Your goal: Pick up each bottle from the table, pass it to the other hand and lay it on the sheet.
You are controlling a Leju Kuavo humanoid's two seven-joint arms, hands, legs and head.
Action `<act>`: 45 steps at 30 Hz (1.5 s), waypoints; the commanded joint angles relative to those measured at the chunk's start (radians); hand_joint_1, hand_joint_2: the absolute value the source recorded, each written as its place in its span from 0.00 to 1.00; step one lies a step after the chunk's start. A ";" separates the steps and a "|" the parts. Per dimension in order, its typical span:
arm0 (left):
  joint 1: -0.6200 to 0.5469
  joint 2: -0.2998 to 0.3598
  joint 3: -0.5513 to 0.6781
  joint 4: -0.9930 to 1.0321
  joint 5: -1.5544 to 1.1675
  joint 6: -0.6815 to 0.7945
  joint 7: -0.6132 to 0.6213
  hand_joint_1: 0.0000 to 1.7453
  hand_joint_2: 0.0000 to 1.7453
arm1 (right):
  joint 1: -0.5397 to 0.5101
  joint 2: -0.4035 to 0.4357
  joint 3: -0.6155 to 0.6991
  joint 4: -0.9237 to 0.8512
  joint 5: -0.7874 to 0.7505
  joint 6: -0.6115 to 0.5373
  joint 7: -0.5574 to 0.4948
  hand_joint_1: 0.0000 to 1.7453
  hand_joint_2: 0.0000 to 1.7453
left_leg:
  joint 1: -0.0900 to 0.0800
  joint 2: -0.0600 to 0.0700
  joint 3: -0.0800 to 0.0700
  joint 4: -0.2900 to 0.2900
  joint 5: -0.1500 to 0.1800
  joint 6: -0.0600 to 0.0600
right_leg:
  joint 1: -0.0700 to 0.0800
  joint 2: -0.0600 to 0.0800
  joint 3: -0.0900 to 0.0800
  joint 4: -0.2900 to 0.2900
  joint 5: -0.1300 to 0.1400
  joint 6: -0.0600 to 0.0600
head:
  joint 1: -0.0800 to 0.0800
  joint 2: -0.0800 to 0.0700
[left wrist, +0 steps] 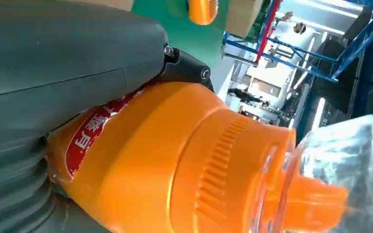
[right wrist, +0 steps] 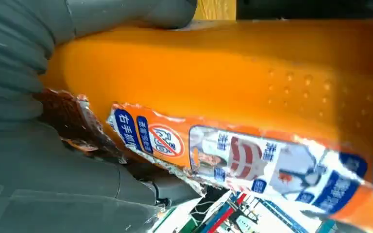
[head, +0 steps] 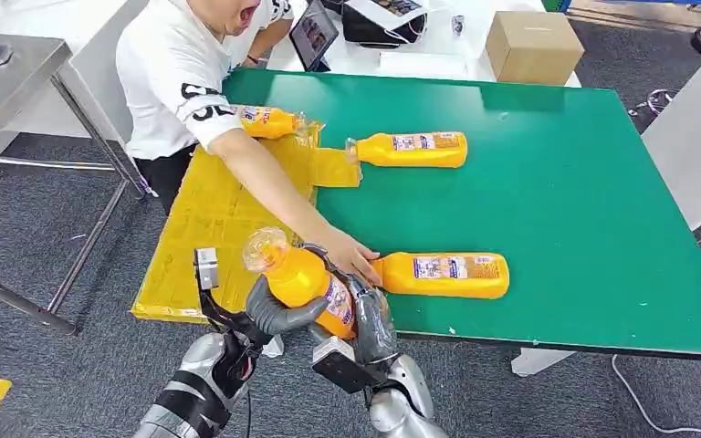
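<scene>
While a person (head: pixel 192 82) leans in from eleven o'clock, the green table (head: pixel 566 210) spreads across the head view, with a yellow sheet (head: pixel 210 214) laid over its near left corner. The person's arm reaches down across the sheet, and the person's hand (head: pixel 351 255) rests at the cap end of the near lying bottle (head: pixel 443 276), just beside the robot's hands and just right of the sheet. A cardboard box (head: pixel 534 46) sits past the far edge at one o'clock. A second lying bottle (head: pixel 411 150) rests on the green at twelve o'clock, beside a flap of the sheet, and a third bottle (head: pixel 269 121) lies at the sheet's far end, partly behind the person's arm.

Held up at the table's near edge, at six o'clock, the held bottle (head: pixel 308 287) is orange plastic with a clear cap, tilted cap-up toward ten o'clock. The left hand (head: pixel 278 315) wraps its lower body, and the right hand (head: pixel 370 319) is open at its base side, so only the left is clamped on it.

Seen from the left wrist, the bottle's ribbed shoulder and clear cap (left wrist: pixel 340 165) show up close, with a red label edge. Seen from the right wrist, a torn printed label (right wrist: pixel 252 162) with a red prohibition sign shows along the orange side.
</scene>
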 commanded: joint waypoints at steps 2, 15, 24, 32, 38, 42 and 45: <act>0.001 -0.001 -0.017 -0.037 0.011 0.040 0.011 1.00 1.00 | -0.050 0.002 -0.010 0.095 -0.029 0.052 0.033 0.00 0.00 | 0.001 0.001 0.006 0.000 -0.002 -0.002 | 0.001 0.003 0.006 -0.001 -0.002 -0.002 | 0.000 0.000; -0.059 -0.022 0.109 -0.060 -0.229 0.358 -0.123 1.00 1.00 | 0.002 -0.013 0.016 -0.105 -0.096 0.140 0.037 0.00 0.00 | 0.001 0.000 0.003 0.000 -0.001 -0.001 | 0.001 0.001 0.003 0.000 -0.001 -0.002 | 0.000 0.000; -0.059 -0.028 0.125 -0.065 -0.270 0.413 -0.152 1.00 1.00 | 0.008 -0.015 0.015 -0.122 -0.124 0.151 0.028 0.00 0.00 | 0.001 0.000 0.005 0.000 -0.002 -0.001 | 0.001 0.001 0.005 -0.001 -0.002 -0.002 | 0.000 0.000; -0.175 0.016 0.230 -0.046 -0.687 0.899 -0.269 1.00 1.00 | 0.091 -0.065 0.067 -0.499 -0.123 0.026 0.012 0.00 0.00 | 0.002 -0.001 0.002 0.002 -0.002 -0.002 | 0.002 0.000 0.002 0.002 -0.002 -0.002 | 0.000 0.000; -0.260 0.068 0.202 0.121 -1.069 1.125 -0.240 1.00 1.00 | 0.107 -0.066 -0.001 -0.729 -0.246 -0.122 -0.019 0.00 0.00 | 0.000 -0.001 0.001 0.000 0.000 -0.001 | 0.000 0.000 0.001 0.001 -0.001 -0.001 | 0.000 0.000; -0.315 0.069 0.207 0.232 -1.176 1.142 -0.212 1.00 1.00 | 0.096 -0.072 -0.015 -0.753 -0.278 -0.143 -0.019 0.00 0.00 | 0.000 -0.001 0.002 0.000 0.000 -0.001 | 0.000 -0.001 0.002 0.000 -0.001 -0.001 | 0.000 0.000; -0.332 0.082 0.179 0.272 -1.249 1.155 -0.179 1.00 1.00 | 0.094 -0.068 -0.014 -0.756 -0.271 -0.143 -0.019 0.00 0.00 | 0.001 0.000 0.005 0.000 -0.001 -0.002 | 0.001 0.001 0.005 0.000 -0.001 -0.002 | 0.000 0.000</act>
